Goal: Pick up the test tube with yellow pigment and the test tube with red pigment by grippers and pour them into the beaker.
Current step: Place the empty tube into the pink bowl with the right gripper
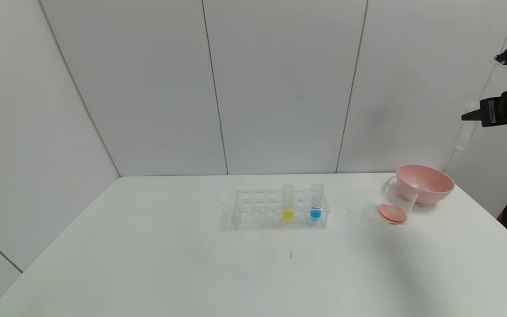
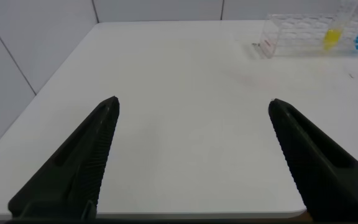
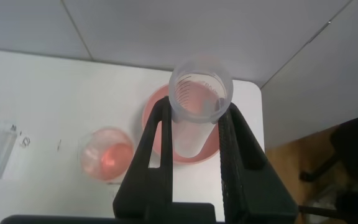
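The right gripper (image 3: 194, 134) is high up above the pink bowl (image 1: 429, 182), pinching the test tube with red pigment (image 3: 197, 102). The beaker (image 1: 396, 203) beside the bowl has red liquid. The test tube with yellow pigment (image 1: 288, 202) stands in the rack (image 1: 253, 209). The left gripper (image 2: 194, 124) is spread wide.

A clear many-holed tube rack (image 1: 275, 211) stands mid-table on the white table (image 1: 148, 264). A tube with blue liquid (image 1: 316, 203) stands upright in the rack's right end. A pink bowl (image 1: 429, 182) sits at the far right, before the pale panelled wall (image 1: 280, 79).
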`<state>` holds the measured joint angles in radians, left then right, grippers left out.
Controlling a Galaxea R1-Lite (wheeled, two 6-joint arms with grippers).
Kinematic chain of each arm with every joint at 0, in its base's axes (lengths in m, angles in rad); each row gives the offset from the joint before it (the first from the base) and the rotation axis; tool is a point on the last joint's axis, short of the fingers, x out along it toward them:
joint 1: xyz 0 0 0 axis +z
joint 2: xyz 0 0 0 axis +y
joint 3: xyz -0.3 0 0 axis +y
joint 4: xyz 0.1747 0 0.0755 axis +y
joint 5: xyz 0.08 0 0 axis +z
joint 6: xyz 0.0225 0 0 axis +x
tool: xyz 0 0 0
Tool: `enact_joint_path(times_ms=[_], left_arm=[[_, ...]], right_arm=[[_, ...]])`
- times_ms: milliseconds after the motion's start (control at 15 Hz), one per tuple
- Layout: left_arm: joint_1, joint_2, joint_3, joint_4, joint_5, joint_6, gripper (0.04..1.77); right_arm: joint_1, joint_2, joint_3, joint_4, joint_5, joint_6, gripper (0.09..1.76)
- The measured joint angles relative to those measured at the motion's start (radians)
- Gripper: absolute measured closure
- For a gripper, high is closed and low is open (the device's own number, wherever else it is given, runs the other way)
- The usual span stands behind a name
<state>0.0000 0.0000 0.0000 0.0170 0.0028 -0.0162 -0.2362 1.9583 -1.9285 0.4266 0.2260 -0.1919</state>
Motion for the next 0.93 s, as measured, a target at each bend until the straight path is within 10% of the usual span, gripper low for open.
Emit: enact_joint_path(times_ms=[933], left_arm=[[0.0, 0.0, 0.0, 0.0, 0.0, 0.0, 0.09]], right_arm=[[0.061, 0.227, 0.311, -0.632, -0.238, 0.183, 1.35]])
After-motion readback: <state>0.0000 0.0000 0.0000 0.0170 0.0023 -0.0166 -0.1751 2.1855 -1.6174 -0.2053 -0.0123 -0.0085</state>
